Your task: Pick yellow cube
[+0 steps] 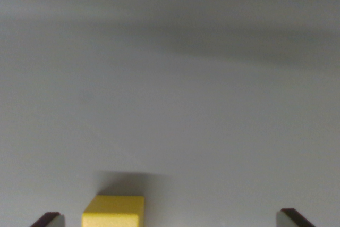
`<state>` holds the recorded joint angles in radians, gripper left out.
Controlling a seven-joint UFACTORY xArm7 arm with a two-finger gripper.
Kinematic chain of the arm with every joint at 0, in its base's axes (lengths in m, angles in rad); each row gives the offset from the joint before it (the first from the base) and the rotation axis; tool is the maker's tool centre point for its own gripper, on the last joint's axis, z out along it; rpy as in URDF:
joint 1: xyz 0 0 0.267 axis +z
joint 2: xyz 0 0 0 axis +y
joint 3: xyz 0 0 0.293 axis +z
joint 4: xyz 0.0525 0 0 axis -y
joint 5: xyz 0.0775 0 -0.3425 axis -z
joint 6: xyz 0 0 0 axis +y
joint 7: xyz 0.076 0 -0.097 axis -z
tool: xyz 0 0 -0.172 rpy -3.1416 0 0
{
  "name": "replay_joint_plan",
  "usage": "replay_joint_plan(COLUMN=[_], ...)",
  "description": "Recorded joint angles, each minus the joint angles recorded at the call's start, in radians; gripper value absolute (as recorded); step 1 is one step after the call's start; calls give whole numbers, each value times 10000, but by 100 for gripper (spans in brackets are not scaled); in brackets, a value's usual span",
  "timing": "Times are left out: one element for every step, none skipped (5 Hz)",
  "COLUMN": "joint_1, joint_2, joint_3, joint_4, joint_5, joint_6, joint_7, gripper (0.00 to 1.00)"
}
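Surface plain grey, shadowed; yellow cube between spread jaws.

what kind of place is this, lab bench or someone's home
Probably a lab or test bench, though little shows: a plain grey surface, a single yellow cube on it, and the open gripper with its tips at the bottom corners. Nothing homelike is in view.

One yellow cube, two tool fingertips
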<state>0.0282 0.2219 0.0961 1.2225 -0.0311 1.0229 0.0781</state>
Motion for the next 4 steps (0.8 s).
replay_joint_plan(joint_1=[0, 66, 66, 131], joint_2=[0, 193, 193, 379], joint_3=[0, 50, 50, 98], joint_4=[0, -346, -346, -679], joint_5=[0, -7, -7, -14], joint_6=[0, -457, -457, -898], joint_7=[0, 106, 106, 208], gripper=[0, 0, 0, 0])
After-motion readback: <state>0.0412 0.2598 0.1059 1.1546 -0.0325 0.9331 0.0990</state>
